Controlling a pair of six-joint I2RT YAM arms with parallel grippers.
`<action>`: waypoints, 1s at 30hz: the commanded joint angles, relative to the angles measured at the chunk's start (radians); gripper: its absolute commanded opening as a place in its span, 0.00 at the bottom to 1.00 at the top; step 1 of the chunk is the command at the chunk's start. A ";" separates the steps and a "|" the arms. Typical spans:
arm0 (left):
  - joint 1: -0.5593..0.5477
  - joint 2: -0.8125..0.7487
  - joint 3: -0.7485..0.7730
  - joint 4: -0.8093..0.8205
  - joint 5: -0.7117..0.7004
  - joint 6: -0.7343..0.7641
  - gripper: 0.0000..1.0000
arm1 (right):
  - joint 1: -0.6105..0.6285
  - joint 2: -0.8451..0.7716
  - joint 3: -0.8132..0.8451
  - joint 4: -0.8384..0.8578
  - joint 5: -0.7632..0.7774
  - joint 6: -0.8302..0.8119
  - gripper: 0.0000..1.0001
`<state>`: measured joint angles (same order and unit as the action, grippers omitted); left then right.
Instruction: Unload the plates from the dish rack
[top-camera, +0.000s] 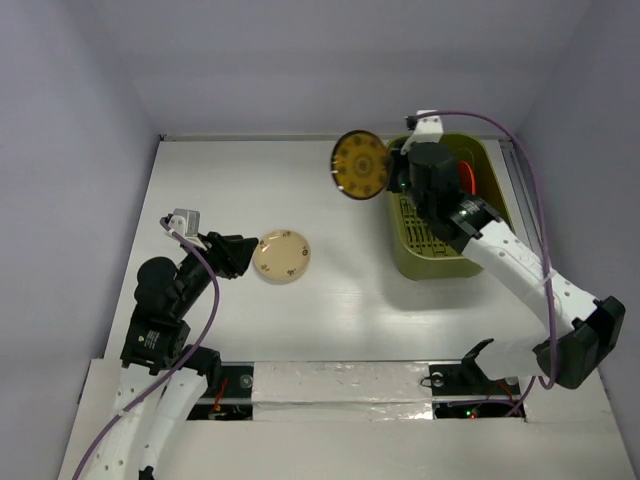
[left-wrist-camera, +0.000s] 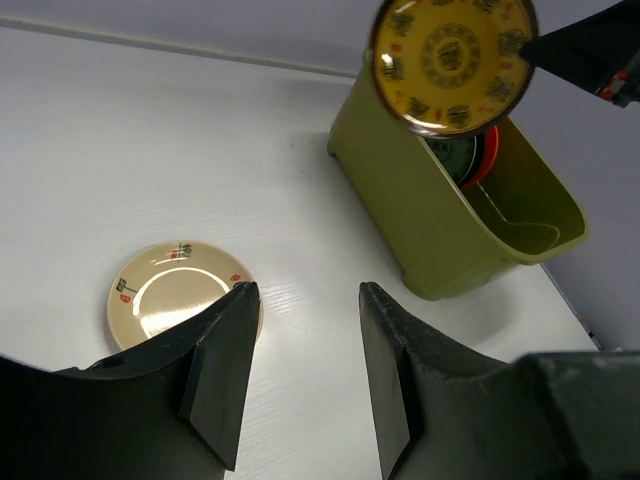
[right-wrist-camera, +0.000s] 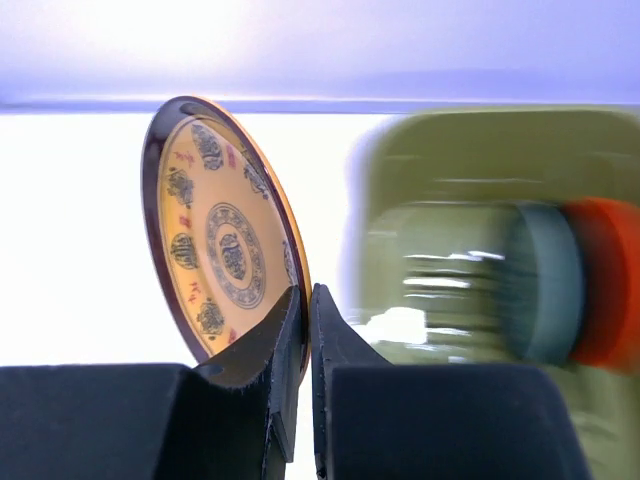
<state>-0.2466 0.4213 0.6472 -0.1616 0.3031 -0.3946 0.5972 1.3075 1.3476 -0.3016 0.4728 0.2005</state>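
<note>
Our right tool (right-wrist-camera: 304, 295) pinches the yellow-orange plate (right-wrist-camera: 225, 250) by its rim. We judge it stiff, slick, breakable, best gripped deep on the rim. Our left tool (left-wrist-camera: 305, 300) stands parted, empty.

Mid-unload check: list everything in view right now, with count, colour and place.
yellow-orange plate: one, dark pattern, held on edge in the air by the rack's far left corner
cream plate: one, small spots, flat on the table
dark green plate: one, dark green, standing in the rack
orange-red plate: one, plain, standing in the rack next to the dark green one
dish rack: one, olive green, right side of the table
table: one, white
left gripper: one, black, open and empty, beside the cream plate
right gripper: one, black, shut on the yellow-orange plate's rim
</note>
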 joint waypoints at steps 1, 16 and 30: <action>0.006 -0.001 -0.014 0.047 0.005 0.000 0.42 | 0.096 0.082 -0.001 0.155 -0.241 0.114 0.00; 0.006 -0.003 -0.009 0.033 -0.012 0.000 0.68 | 0.223 0.502 -0.041 0.447 -0.534 0.390 0.00; 0.006 0.008 -0.012 0.040 -0.001 0.000 0.68 | 0.223 0.573 -0.117 0.437 -0.450 0.415 0.07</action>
<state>-0.2466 0.4225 0.6472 -0.1623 0.2882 -0.3969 0.8242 1.8694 1.2415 0.0635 -0.0143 0.5961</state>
